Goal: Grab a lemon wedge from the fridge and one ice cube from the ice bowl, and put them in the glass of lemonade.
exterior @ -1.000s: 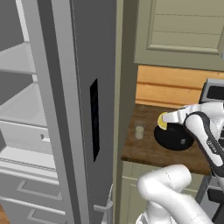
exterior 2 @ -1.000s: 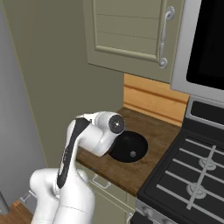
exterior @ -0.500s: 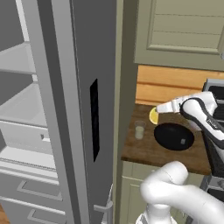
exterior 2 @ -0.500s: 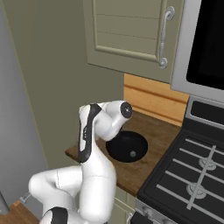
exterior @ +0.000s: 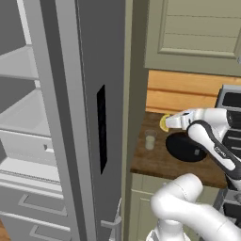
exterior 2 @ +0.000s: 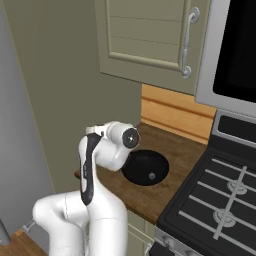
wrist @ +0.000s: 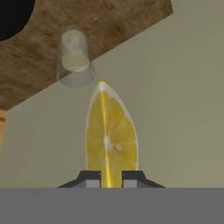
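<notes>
clearly, my end effector (wrist: 111, 174) was clamped on the lemon wedge (wrist: 111, 136), its two dark tips pressed against the wedge's lower end on either side. the wedge stood point-forward along the line of the hand, so i judged its narrow end was leading toward the drink. in the hand view, the glass of lemonade (wrist: 75, 60) sat just past the wedge's point, on the brown wooden tabletop (wrist: 105, 22) near its edge, with pale liquid inside.

from the left base view, the wedge (exterior: 164, 123) hung above the tabletop, near the glass (exterior: 150, 140) but higher and a little toward the ice bowl (exterior: 185, 147). the black bowl rested on the tabletop just beside the glass. to the left, the fridge (exterior: 84, 117) stood with its door open and pale shelves showing, which fits the wedge having come from there.

i judged the wedge was not yet over the mouth of the glass, so it needed lining up above the rim before i let go. the ice cube step looked undone.
</notes>
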